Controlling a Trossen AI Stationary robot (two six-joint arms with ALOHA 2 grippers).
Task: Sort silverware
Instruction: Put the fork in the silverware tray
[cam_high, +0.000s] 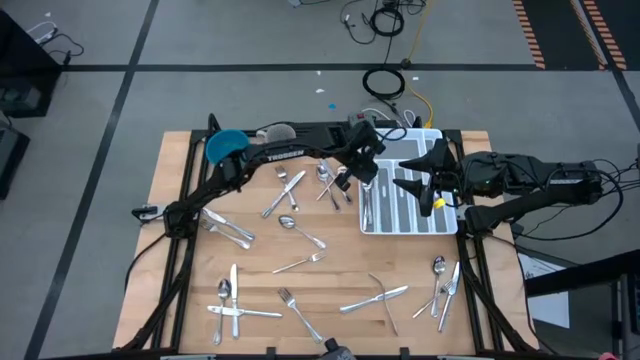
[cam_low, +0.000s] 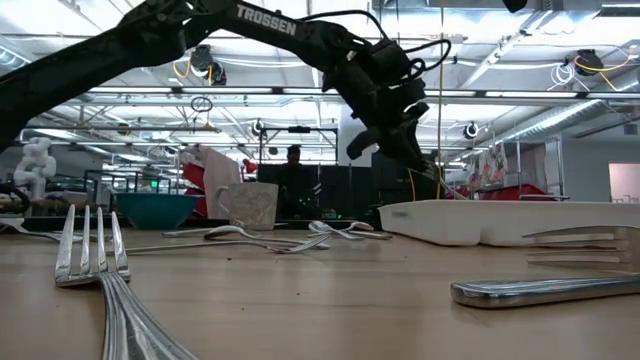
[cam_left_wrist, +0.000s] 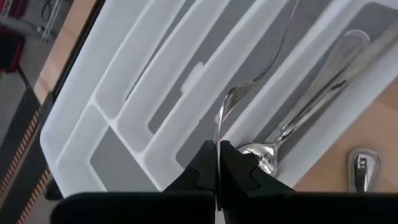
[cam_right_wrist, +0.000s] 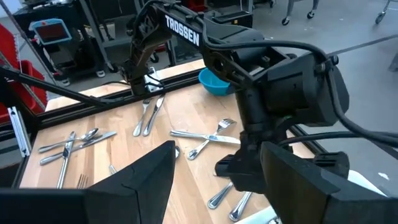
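Left gripper (cam_left_wrist: 217, 177) clamped on a fork (cam_left_wrist: 233, 102), held over the white tray (cam_high: 445, 225)

Fork held by its tines above the tray's edge, probably lined up for a slot; spoon (cam_left_wrist: 298, 118) already in the nearest compartment; remaining silverware (cam_high: 300, 265) scattered from 6 to 10 o'clock of the tray; right gripper (cam_right_wrist: 217, 174) spread wide, empty, hovering at the tray's 3 o'clock side.

Left fingers (cam_left_wrist: 200, 171) pinch a fork (cam_left_wrist: 231, 102) above the white tray (cam_left_wrist: 124, 106).
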